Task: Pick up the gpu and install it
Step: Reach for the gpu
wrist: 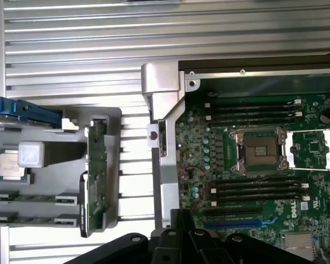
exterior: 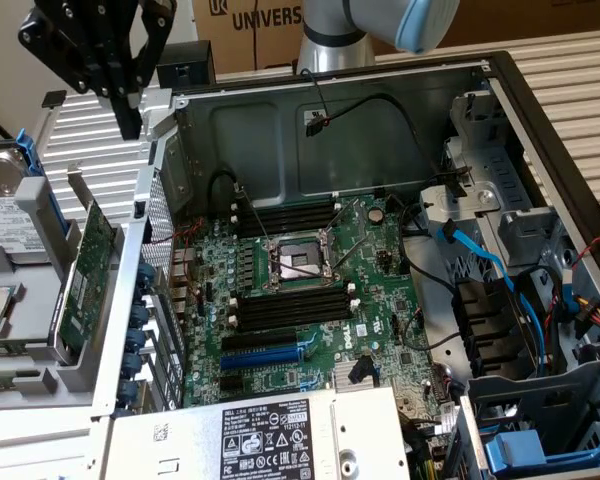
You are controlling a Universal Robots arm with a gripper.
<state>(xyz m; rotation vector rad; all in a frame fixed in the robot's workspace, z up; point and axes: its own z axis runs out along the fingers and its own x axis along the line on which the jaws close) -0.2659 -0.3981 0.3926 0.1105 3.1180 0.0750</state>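
The gpu (exterior: 86, 280) is a green card standing on edge in a slot of a grey holder (exterior: 40, 300), outside the open computer case on the exterior view's left. The wrist view looks down on the gpu (wrist: 95, 176), thin and edge-on, in the same holder (wrist: 55, 214). My black gripper (exterior: 130, 125) hangs well above the gpu, fingers pointing down, shut with nothing between them. Its tips (wrist: 181, 219) lie over the case's side wall. The green motherboard (exterior: 310, 290) lies flat inside the case with a blue slot (exterior: 265, 355) among black ones.
A power supply (exterior: 270, 435) with a label sits at the case's near edge. Blue and black cables and a drive cage (exterior: 520, 300) fill the exterior view's right. A hard drive (exterior: 5, 210) and a processor chip (wrist: 11, 168) rest by the holder. The case wall (exterior: 130, 330) stands between holder and motherboard.
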